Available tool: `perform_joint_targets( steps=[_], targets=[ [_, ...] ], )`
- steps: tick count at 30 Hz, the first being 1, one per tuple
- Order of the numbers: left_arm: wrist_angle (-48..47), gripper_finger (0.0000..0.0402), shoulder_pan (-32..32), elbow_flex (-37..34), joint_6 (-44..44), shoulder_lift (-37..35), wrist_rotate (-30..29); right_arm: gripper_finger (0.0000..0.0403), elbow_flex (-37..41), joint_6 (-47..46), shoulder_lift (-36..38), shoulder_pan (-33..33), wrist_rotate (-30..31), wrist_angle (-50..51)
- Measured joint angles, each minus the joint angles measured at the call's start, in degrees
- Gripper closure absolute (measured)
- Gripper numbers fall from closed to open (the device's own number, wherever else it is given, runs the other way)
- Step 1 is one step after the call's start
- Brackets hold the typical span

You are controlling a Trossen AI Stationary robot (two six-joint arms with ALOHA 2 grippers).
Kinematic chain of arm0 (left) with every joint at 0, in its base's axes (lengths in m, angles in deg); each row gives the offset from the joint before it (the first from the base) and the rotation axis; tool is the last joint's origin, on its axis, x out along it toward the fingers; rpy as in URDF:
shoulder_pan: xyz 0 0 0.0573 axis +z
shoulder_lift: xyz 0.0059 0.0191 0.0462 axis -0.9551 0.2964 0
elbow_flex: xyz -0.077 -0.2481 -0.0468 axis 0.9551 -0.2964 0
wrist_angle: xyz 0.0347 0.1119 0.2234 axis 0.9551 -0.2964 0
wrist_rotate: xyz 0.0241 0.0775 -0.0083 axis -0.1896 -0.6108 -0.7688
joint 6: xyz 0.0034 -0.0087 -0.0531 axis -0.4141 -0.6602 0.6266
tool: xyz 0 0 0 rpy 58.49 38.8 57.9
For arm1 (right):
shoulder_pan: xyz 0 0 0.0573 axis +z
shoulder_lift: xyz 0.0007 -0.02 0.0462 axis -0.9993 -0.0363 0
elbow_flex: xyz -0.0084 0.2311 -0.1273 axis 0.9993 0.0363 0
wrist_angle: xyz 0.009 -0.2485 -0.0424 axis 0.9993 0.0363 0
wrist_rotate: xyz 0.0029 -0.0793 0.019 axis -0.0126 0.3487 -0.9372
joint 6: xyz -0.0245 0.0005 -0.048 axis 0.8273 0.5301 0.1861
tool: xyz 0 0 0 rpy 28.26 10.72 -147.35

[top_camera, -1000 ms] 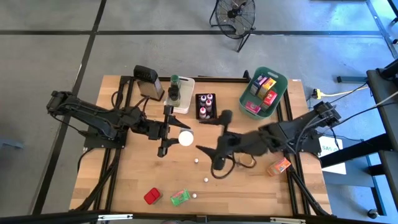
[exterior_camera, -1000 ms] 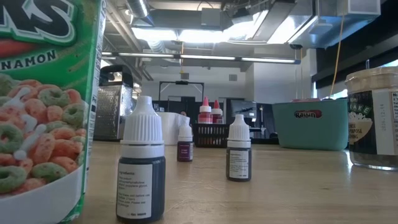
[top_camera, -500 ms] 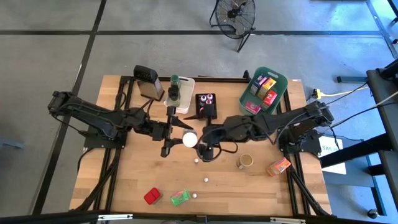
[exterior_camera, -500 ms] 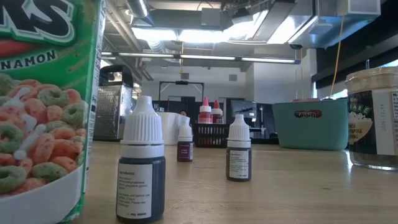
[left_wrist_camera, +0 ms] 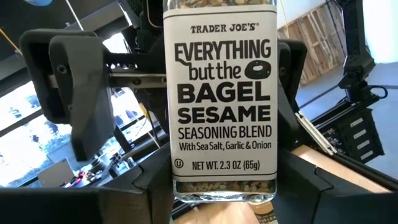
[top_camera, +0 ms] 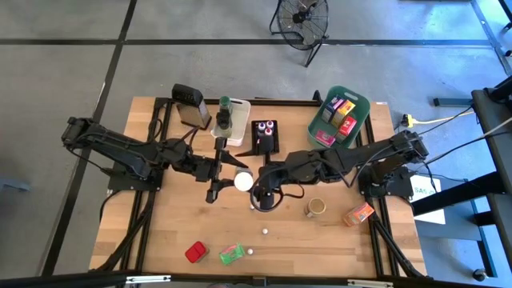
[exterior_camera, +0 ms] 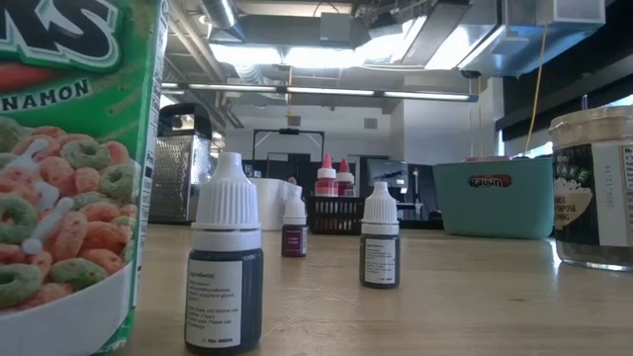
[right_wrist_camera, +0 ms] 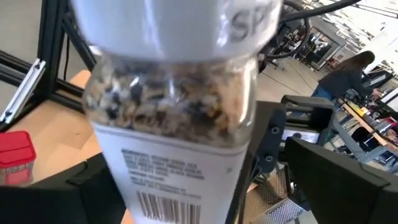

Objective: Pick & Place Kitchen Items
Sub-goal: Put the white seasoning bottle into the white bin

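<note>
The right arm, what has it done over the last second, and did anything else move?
The right hand swung from mid-table to the seasoning jar, fingers open around it. The left hand kept its grip on the jar. Other items stayed.

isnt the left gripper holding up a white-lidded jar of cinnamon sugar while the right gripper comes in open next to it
Not quite. The white-lidded jar in the left gripper is Everything but the Bagel sesame seasoning blend, not cinnamon sugar; its label reads clearly in the left wrist view. The rest stands: the right gripper is open beside the jar.
</note>
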Motion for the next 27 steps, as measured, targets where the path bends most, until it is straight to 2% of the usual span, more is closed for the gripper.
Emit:
perform_joint_targets(
  steps=[6,16,23,27],
  targets=[
    [-0.4,0.0205,0.0,0.0,0.0,0.0,0.0,0.0054,0.0,1.5,0.0,0.1,-4.2,0.3],
    [-0.5,0.0205,0.0,0.0,-0.4,0.0,-1.0,0.0181,0.0,2.5,0.1,0.3,-3.6,0.6],
    [-1.4,0.0201,0.0,0.0,-0.2,0.0,-5.7,0.0189,0.0,2.4,0.1,0.2,-3.3,2.1],
    [-2.6,0.0146,0.0,0.0,1.5,0.1,-5.2,0.0204,0.0,3.1,0.1,0.2,-4.6,4.0]
  ],
)
